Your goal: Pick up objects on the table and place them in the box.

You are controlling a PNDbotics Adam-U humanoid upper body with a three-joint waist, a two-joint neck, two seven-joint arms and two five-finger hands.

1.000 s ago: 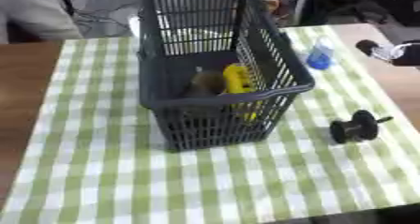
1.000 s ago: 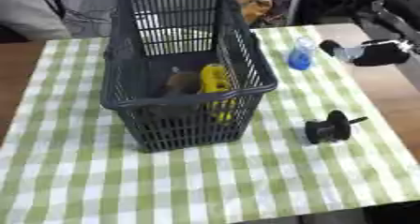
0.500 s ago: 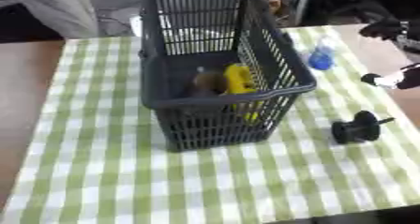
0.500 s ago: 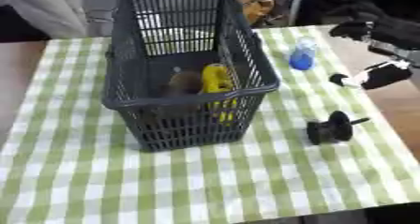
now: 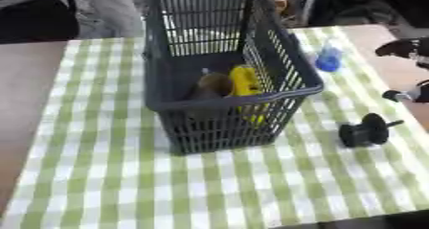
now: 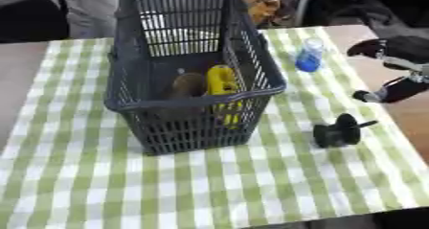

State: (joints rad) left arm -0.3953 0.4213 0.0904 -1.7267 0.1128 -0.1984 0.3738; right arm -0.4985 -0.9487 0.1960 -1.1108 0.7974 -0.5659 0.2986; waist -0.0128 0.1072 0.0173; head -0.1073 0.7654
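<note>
Currently the right hand [image 6: 394, 70] is hovering over the table's right edge, fingers spread wide, holding nothing, above and to the right of the black dumbbell-shaped object [image 6: 339, 131]. That object is lying on the green checked tablecloth [image 6: 209, 185], right of the dark plastic basket [image 6: 188, 103] and apart from it. A yellow item [image 6: 220, 82] and a brownish item [image 6: 188, 85] are sitting inside the basket. A small blue bottle [image 6: 309, 55] is standing upright at the far right, just beside the basket. Left hand is not showing.
</note>
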